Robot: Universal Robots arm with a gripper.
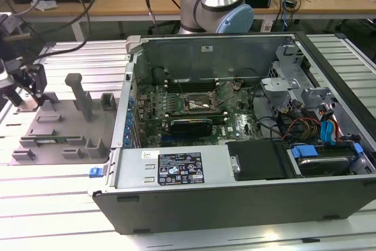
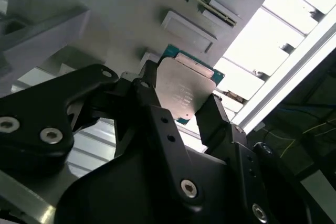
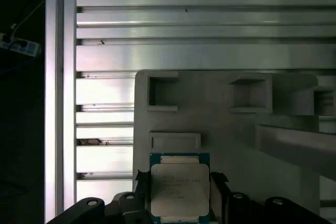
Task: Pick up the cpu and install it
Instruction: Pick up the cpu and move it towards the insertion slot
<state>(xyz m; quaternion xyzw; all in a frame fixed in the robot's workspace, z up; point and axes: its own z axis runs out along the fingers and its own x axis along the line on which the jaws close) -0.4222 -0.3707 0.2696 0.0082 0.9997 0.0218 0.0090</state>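
Cpu (image 3: 180,188) is pinched at two opposite edges by the gripper (image 3: 179,181), whose black fingers (image 3: 140,178) stand closed to the chip's width, its silver top showing in both wrist views. It hangs clear above the grey tray (image 3: 236,124). The grasp looks made, but installing is all left: the socket (image 1: 197,105) lies well apart inside the open computer case (image 1: 235,192), toward the exterior view's right.

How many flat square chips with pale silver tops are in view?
1: the silver-topped square chip is gripped by the black gripper over the grey moulded tray; others may be hidden.
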